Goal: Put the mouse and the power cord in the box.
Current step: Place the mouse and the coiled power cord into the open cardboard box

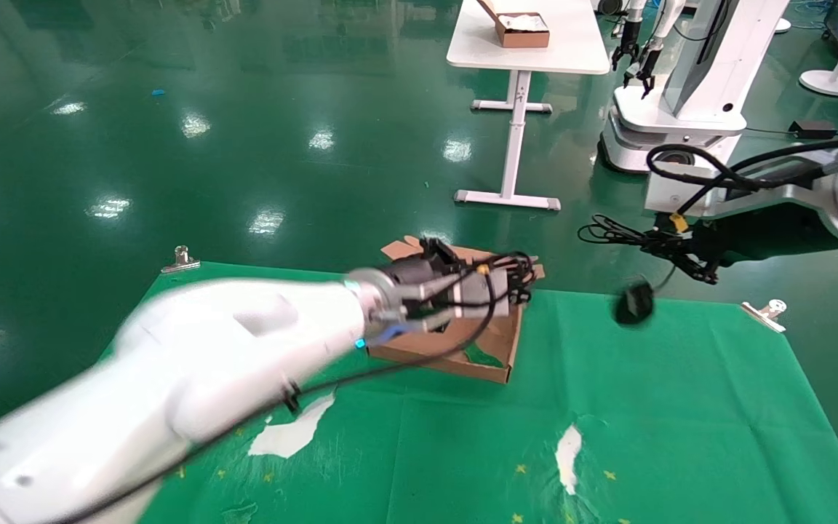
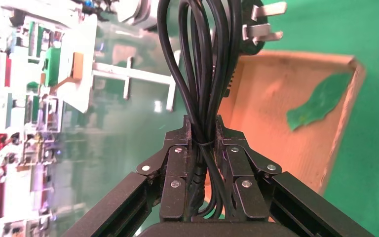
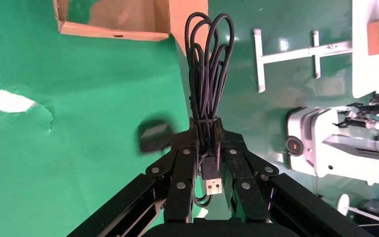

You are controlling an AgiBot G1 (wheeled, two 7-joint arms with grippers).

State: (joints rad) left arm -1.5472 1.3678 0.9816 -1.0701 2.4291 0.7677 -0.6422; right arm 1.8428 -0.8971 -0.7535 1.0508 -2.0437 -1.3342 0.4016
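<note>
Power cord (image 2: pixel 202 74) is pinched tight in my left gripper (image 2: pixel 205 143) over the box (image 2: pixel 276 98). Right gripper (image 3: pixel 206 143) clamps the mouse's cable, so the mouse (image 1: pixel 633 303) dangles beside the box; its swing could miss.

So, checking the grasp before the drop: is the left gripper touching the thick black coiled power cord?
Touching. The left wrist view shows the left gripper with both fingers clamped against the power cord.
</note>
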